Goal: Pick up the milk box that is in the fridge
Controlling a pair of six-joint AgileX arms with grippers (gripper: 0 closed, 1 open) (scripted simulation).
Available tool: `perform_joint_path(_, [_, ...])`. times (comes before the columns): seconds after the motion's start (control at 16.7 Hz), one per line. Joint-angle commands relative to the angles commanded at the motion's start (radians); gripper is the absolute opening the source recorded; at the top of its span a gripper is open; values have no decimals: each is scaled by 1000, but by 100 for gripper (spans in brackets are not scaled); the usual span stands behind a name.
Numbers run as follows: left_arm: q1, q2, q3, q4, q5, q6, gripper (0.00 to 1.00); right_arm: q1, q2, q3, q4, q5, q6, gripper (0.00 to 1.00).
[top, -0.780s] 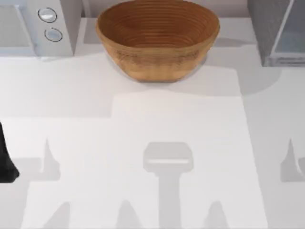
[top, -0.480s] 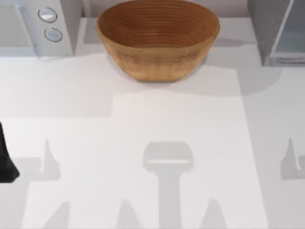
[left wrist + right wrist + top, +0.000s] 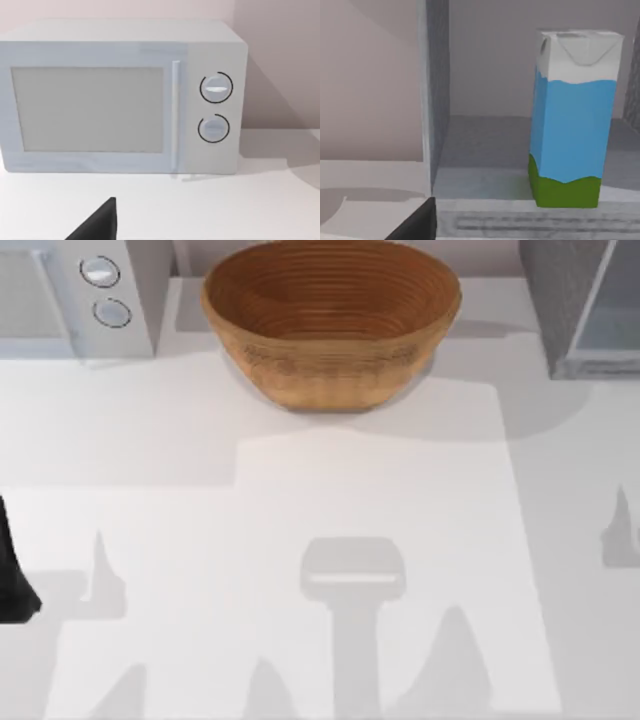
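Observation:
The milk box [image 3: 572, 125] stands upright on the grey floor inside the fridge [image 3: 438, 75], close to its front lip; it has a white folded top, blue sides and a green base. In the top view the fridge [image 3: 572, 300] sits at the table's back right corner. One dark fingertip [image 3: 419, 225] of my right gripper shows low in the right wrist view, short of the fridge's lip and off to the side of the carton. My left arm [image 3: 12, 570] rests at the table's left edge, and its dark fingertip [image 3: 99, 225] points toward the white microwave [image 3: 125, 95].
A large woven basket bowl [image 3: 330, 320] stands at the back middle of the table. The white microwave [image 3: 75, 295] with two round knobs occupies the back left corner. The white tabletop [image 3: 330, 480] lies in front of them, crossed by arm shadows.
The right arm's shadows on the table have shifted, the one at the right edge moving toward the back. The left arm has stayed put.

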Motion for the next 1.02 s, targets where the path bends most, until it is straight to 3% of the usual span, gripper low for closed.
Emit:
perform_joint_path(0.54, [0, 0, 0, 0, 0, 0, 100, -238, 882, 64, 732, -231, 14, 100])
perform_joint_path(0.78, [0, 0, 0, 0, 0, 0, 100, -300, 1070, 96, 929, -292, 15, 100])
perform_joint_path(1.02, [0, 0, 0, 0, 0, 0, 100, -316, 1116, 106, 978, -308, 15, 100])
